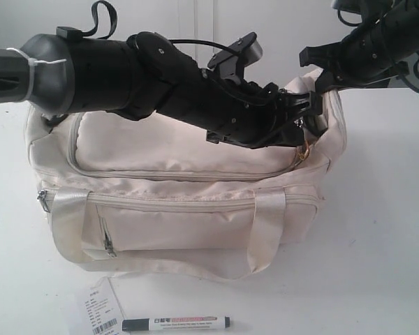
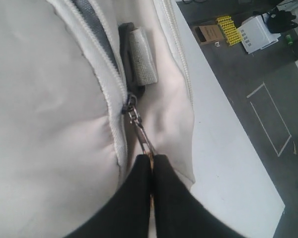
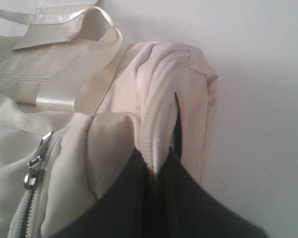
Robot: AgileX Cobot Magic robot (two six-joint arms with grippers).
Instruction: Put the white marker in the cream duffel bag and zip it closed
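- Cream fabric filled nearly every view: the cream duffel bag (image 1: 195, 209) sat on the white worktop (image 1: 377, 244), its long side toward the exterior camera.
- My left fingers (image 2: 139, 183) were pinched tight on the metal zipper pull (image 2: 141, 131). That was at the bag's end on the right of the exterior view, so my left arm lay across the bag's top.
- The pull ran taut from the slider (image 2: 129, 101) to my grip. I judged this kept the tug in line with the zip track, so the slider would run rather than jam.
- My right fingers (image 3: 139, 198) were clamped narrow on a fold of the same end's fabric, beside the zip seam. I judged this was an anchor: soft cloth drags after a slider unless something holds it.
- The white marker (image 1: 176, 323) lay flat on the worktop in front of the bag, just beside a paper tag (image 1: 98, 310) and well apart from both grips.
- With the marker outside, I took the step in hand to be opening the main zip.
- I could not tell how far the teeth had parted.
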